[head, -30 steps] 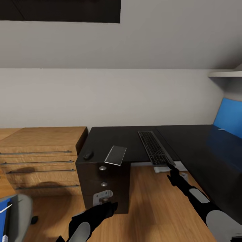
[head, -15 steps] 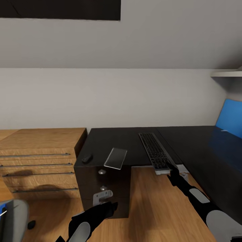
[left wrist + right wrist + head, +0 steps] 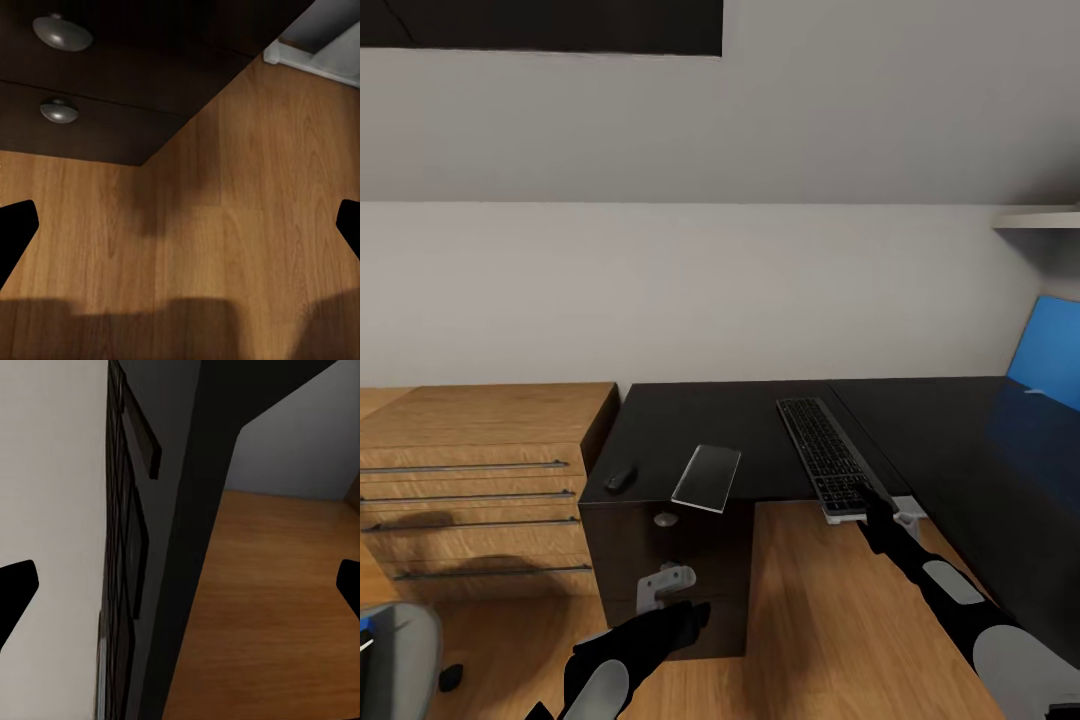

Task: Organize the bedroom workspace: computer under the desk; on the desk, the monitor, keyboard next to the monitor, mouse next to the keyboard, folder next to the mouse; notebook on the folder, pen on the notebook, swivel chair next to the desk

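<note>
On the black table [image 3: 690, 420], the keyboard [image 3: 825, 455] overhangs the front edge, as does the notebook [image 3: 706, 477]; the mouse [image 3: 620, 479] sits near the left edge. Open wood floor [image 3: 810, 610] lies between drawer unit [image 3: 670, 570] and my arms. My left claw [image 3: 180, 232] and right claw [image 3: 180, 589] are spread wide, empty.

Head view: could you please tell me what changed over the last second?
The camera edged closer to the glossy black L-shaped desk, so everything spreads outward; the grey swivel chair slips toward the corner. Nothing was grasped or released. The flat black keyboard, small black mouse and grey notebook keep their places; left gripper and right gripper stay open.
</note>
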{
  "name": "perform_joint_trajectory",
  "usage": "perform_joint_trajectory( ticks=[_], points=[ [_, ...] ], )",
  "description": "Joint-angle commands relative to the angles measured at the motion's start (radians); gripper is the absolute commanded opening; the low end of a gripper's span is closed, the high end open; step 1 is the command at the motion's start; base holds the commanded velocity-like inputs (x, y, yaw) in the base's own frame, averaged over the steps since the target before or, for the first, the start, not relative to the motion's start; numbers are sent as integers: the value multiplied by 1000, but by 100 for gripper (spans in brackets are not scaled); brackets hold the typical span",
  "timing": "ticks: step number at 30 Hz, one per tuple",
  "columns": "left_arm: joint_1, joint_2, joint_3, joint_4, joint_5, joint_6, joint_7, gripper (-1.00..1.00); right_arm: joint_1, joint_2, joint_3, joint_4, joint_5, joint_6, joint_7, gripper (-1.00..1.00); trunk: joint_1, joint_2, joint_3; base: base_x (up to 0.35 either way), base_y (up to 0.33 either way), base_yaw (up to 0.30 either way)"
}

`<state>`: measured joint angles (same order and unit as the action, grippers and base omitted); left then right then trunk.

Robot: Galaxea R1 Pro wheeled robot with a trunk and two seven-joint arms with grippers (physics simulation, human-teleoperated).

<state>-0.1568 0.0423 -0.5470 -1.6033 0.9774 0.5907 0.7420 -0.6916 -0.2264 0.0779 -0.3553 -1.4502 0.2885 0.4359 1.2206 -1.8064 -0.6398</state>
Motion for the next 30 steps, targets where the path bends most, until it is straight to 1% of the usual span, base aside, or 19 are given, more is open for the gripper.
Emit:
perform_joint_trajectory(
  ticks=[1, 3, 9, 17, 20, 30],
  points=[
    [-1, 1, -1, 1, 8, 0, 10, 100, -1, -1, 8, 1, -10, 0, 3, 100, 0, -1, -1, 0, 0, 0],
    [-1, 1, -2, 6, 8, -1, 10, 100, -1, -1, 8, 1, -10, 0, 3, 100, 0, -1, -1, 0, 0, 0],
    [-1, -1, -2, 9, 6, -2, 11, 100, -1, -1, 8, 1, -10, 0, 3, 100, -23, 41, 18, 0, 0, 0],
    [-1, -1, -2, 9, 8, -2, 11, 100, -1, -1, 8, 1, -10, 0, 3, 100, -23, 41, 18, 0, 0, 0],
    [-1, -1, -2, 9, 8, -2, 11, 100, -1, -1, 8, 1, -10, 0, 3, 100, -35, 62, 27, 0, 0, 0],
    [-1, -2, -2, 25, 8, -3, 12, 100, -1, -2, 8, 1, -10, 0, 3, 100, -35, 62, 27, 0, 0, 0]
  ],
)
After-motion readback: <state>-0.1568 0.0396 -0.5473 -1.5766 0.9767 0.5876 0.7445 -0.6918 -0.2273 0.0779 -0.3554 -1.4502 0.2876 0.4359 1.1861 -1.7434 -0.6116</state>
